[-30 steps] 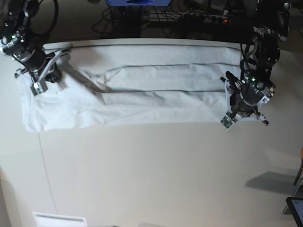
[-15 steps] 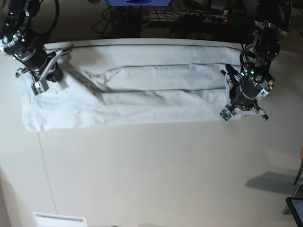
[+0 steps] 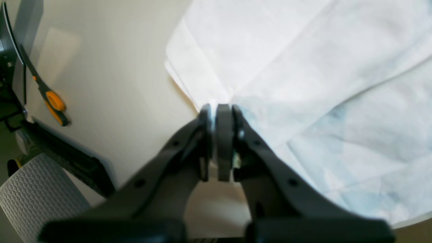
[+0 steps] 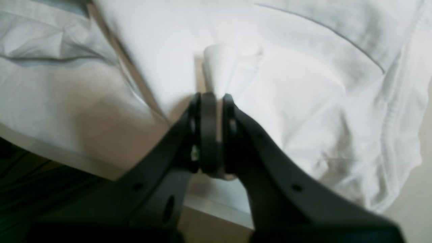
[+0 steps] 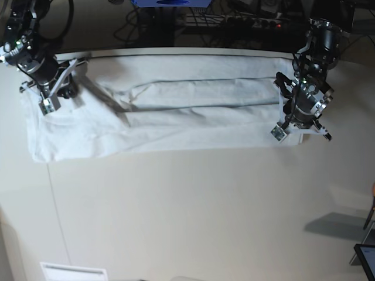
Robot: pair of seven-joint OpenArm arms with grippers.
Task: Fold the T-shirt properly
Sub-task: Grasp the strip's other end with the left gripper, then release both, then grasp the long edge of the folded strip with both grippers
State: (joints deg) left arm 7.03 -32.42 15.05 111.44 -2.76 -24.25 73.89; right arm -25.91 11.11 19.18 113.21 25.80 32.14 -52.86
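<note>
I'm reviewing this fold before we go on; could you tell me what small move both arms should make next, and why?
Probably open both grippers a little and let go of the cloth. The left gripper and right gripper are each shut on an edge of the T-shirt, which lies stretched flat between them, so it can be let go.

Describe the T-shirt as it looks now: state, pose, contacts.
The T-shirt is plain white, soft and wrinkled, with no print showing. It lies stretched in a long band across the far side of the off-white table, with lengthwise folds running along it. A stitched hem shows in the right wrist view. The left end effector is shut on cloth at one end, the right end effector on a pinched-up peak at the other.
</note>
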